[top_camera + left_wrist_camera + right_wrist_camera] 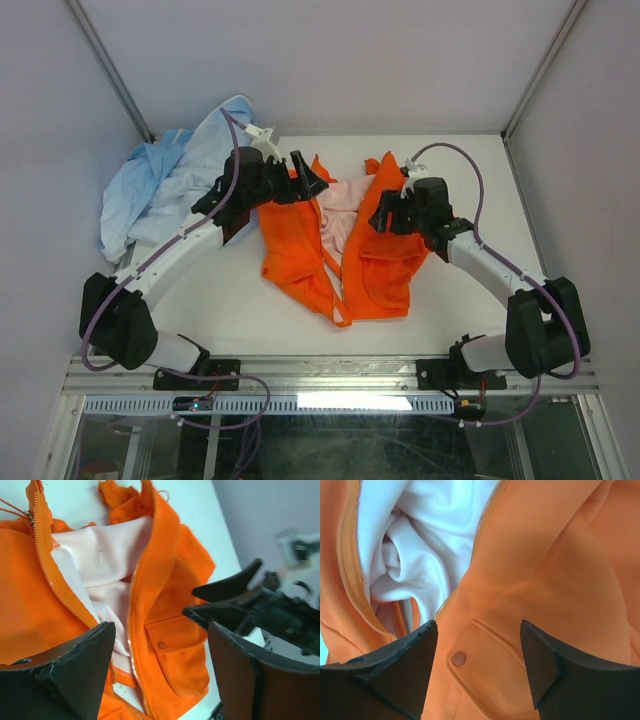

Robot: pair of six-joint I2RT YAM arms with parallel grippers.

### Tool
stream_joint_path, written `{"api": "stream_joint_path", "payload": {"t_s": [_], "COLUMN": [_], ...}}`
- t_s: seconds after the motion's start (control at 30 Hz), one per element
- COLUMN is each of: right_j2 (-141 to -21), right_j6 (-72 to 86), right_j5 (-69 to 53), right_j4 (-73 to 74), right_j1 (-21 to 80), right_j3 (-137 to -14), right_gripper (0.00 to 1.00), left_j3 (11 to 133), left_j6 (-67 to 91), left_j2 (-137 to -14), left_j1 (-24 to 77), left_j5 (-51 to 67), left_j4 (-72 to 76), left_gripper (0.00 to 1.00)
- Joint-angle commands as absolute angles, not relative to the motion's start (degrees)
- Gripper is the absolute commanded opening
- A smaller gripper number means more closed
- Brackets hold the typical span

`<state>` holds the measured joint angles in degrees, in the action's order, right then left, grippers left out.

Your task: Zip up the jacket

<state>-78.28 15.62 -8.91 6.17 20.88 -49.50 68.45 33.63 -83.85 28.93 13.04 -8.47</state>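
top external: jacket (385, 268) unzipped (lining (343, 205) showing); left gripper (311, 176) spread

left arm (185, 243): white links, black joints, purple cable (233, 150) trailing behind left tool (312, 180) | right arm (492, 268): same colours, second purple cable (470, 163) looping behind right tool (380, 220) | fingers (75, 672): matte black wedges, scuffed edges

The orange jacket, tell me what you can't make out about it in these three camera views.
Zipper slider: too small in the top view, not clearly seen in either wrist view.
Top of the jacket: top view, partly covered by the left gripper and right gripper.
Lower end of the zipper: left wrist view, behind a finger and cut by the bottom edge.
Bottom of the pocket: right wrist view, cut by the frame.
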Motion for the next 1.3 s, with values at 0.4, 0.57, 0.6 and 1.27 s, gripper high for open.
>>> {"api": "stream_joint_path", "payload": {"t_s": [0.4,0.57,0.6,1.27], "right_j2": [-66.43,-63.64,-63.36,-66.48], "right_j6": [18.02,18.24,18.18,19.24], "right_j5": [-11.56,-9.37,-8.99,-13.13], "right_j4": [7.83,8.02,8.05,7.56], "right_j1": [22.38,22.38,22.35,22.41], "right_j3": [-41.11,-39.27,-39.04,-38.24], "right_gripper": [0.7,0.71,0.71,0.71], "left_j3": [84.37,90.36,91.26,70.42], "left_j6": [31.65,32.77,32.09,32.41], "left_j2": [-107.6,-114.33,-115.07,-93.23], "left_j1": [27.85,29.48,30.45,37.25], "left_j5": [3.29,10.19,10.68,6.96], "left_j4": [-6.71,-7.01,-6.88,-2.4], "left_gripper": [0.77,0.74,0.74,0.76]}}
